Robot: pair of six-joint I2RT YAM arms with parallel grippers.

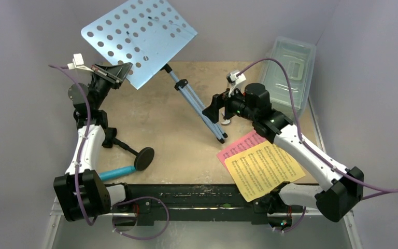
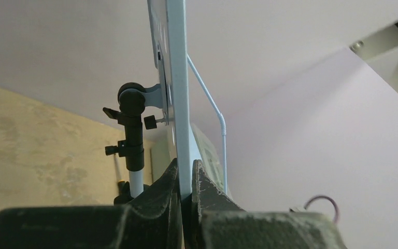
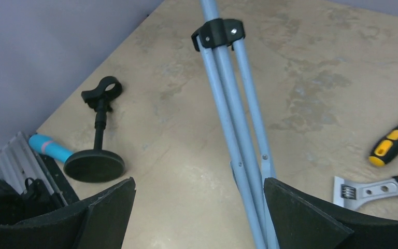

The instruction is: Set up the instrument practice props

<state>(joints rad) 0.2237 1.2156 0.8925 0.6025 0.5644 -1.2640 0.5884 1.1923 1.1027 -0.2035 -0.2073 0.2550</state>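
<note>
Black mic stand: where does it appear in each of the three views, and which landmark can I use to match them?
Top external: lower left, the mic stand beside the cyan microphone.
Left wrist: not in it.
Right wrist: left side, again beside the microphone.
Shared landmark: the light blue music stand, visible in all three views.

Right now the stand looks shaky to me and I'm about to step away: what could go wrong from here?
1. The left gripper pinches only the thin edge of the stand's tray, and the legs are folded together; a slip would likely topple it.
2. The right gripper is open with the legs between its fingers, not holding them, so it may not catch a fall.
3. The pages overhang the table's near edge; an arm sweep could knock them off.
</note>
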